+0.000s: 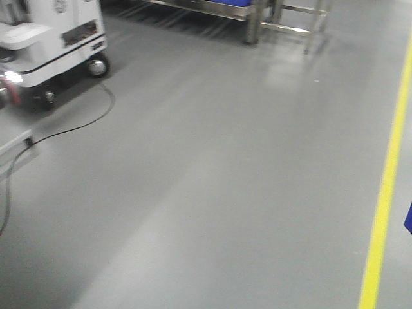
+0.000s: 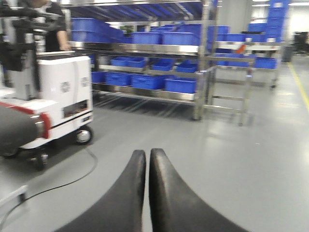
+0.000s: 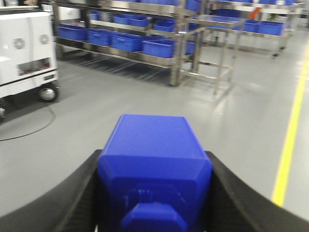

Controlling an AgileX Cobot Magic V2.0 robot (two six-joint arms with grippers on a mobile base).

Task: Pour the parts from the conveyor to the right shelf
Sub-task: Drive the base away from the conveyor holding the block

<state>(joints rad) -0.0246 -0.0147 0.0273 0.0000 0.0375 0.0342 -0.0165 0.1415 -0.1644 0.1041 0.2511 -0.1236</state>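
Currently the right jaws are clamped on the blue part (image 3: 154, 164), its knob toward the wrist and its long axis pointing forward. The left jaws are pressed together and carry nothing. A shelf (image 3: 179, 46), with its blue bins (image 3: 157, 48), stands ahead and slightly left, well apart across the floor. A white cart (image 3: 24, 53) stands to the left and a yellow line (image 3: 289, 145) runs on the right; neither blocks the path.

I'm seeing a bright blue block (image 3: 153, 164) between the black fingers (image 3: 82, 193) of my right gripper (image 3: 153, 154). Beyond it, blue bins (image 3: 157, 48) are lining a silvery shelf (image 3: 175, 58); to its right, a yellow line (image 3: 289, 140) is striping the grey floor (image 3: 120, 116).
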